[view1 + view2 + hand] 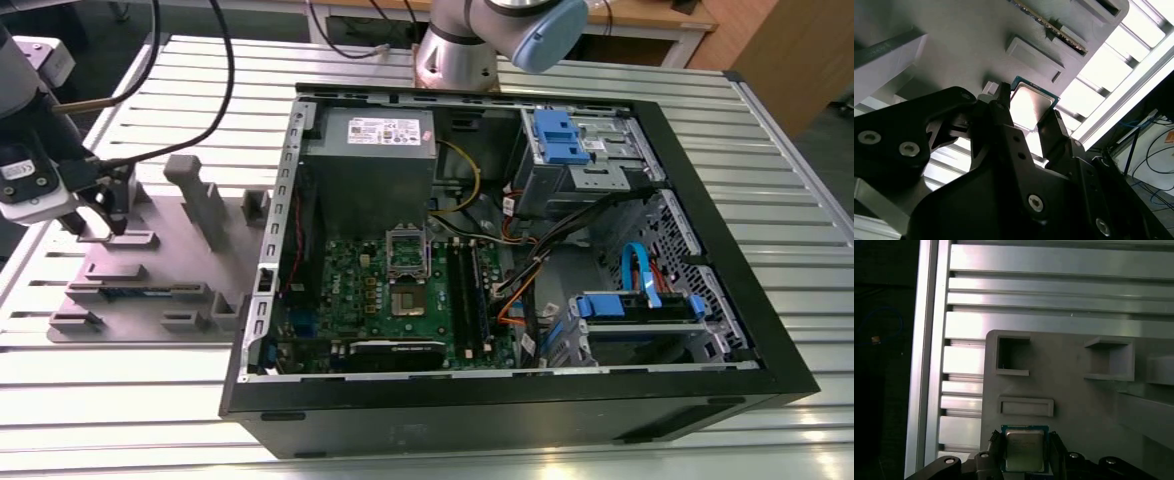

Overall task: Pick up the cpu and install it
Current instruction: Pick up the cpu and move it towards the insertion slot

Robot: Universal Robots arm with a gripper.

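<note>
The cpu (1024, 450) is held between the gripper's fingers above a grey plate (1074, 405), silvery top up and a thin green rim showing round it in both wrist views (1026, 112). Its outline is square, so no side reads as the long one; its edges run parallel to a slim raised block (1026, 406) just beside it on the plate. The gripper (1025, 440) clamps the cpu at two opposite edges (1028, 102), and the chip is off the plate.

Past the block the plate carries two square pockets (1013, 355), open upward, one with only shadow visible inside, the other showing its grey inner walls. A slot holds a stick (1049, 25) on edge. In the exterior view the gripper (100, 225) is low over the plate (147, 270), which rests on a slatted metal table (134, 400) at the exterior view's left of an open case (747, 330), close beside it.

The case holds a green board (400, 290) with a metal socket frame (404, 248), a grey box (374, 150) with a white label, blue brackets (561, 135) and loose cables (534, 240)
</note>
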